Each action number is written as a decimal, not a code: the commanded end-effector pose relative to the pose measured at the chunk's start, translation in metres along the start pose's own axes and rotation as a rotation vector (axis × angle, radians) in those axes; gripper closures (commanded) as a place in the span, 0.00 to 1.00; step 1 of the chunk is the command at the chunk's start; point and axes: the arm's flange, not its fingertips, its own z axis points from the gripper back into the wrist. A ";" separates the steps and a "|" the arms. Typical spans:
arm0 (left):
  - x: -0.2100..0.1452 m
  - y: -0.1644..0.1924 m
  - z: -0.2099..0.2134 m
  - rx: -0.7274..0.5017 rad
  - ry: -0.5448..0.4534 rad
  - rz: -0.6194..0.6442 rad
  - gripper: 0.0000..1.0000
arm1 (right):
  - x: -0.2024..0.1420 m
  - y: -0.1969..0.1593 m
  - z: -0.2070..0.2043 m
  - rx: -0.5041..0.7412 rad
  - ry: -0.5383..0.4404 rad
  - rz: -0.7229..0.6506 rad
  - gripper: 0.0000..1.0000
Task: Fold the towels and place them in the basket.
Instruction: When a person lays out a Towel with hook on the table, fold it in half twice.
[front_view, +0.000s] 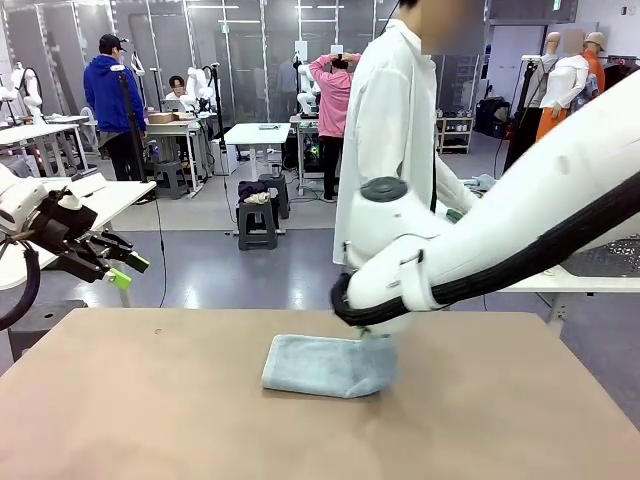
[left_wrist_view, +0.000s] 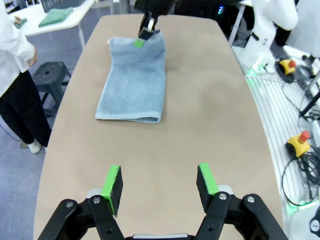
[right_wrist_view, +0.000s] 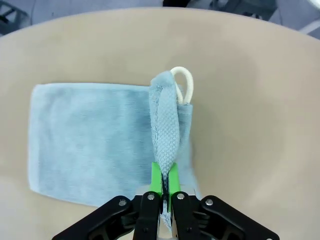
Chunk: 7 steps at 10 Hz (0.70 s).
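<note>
Now the right gripper (right_wrist_view: 163, 184) pinches a raised edge of the towel (right_wrist_view: 85, 135), mid-fold; the left gripper (left_wrist_view: 159, 184) hangs spread, empty. Next, that edge probably needs carrying across.

Robotics lab, open-plan hall. Evidence: red e-stop btn (left_wrist_view: 301, 137) on yellow box w/ loose cables (left_wrist_view: 296, 175), right of left hand (left_wrist_view: 160, 186). Person in white lab coat (front_view: 385, 130) beyond tabletop (front_view: 150, 400). Farther off past hand: white workbenches (front_view: 255, 132), stools (front_view: 257, 222), glass partitions (front_view: 240, 50), grey floor (front_view: 220, 270).
</note>
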 end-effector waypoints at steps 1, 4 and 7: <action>0.003 -0.001 0.002 0.004 0.016 0.002 0.25 | 0.002 0.049 -0.019 0.034 0.024 -0.025 1.00; 0.003 -0.001 0.002 0.004 0.016 0.002 0.25 | -0.003 0.087 -0.020 0.143 -0.010 -0.117 1.00; 0.003 -0.001 0.002 0.004 0.016 0.002 0.25 | -0.004 0.088 -0.027 0.272 -0.011 -0.158 1.00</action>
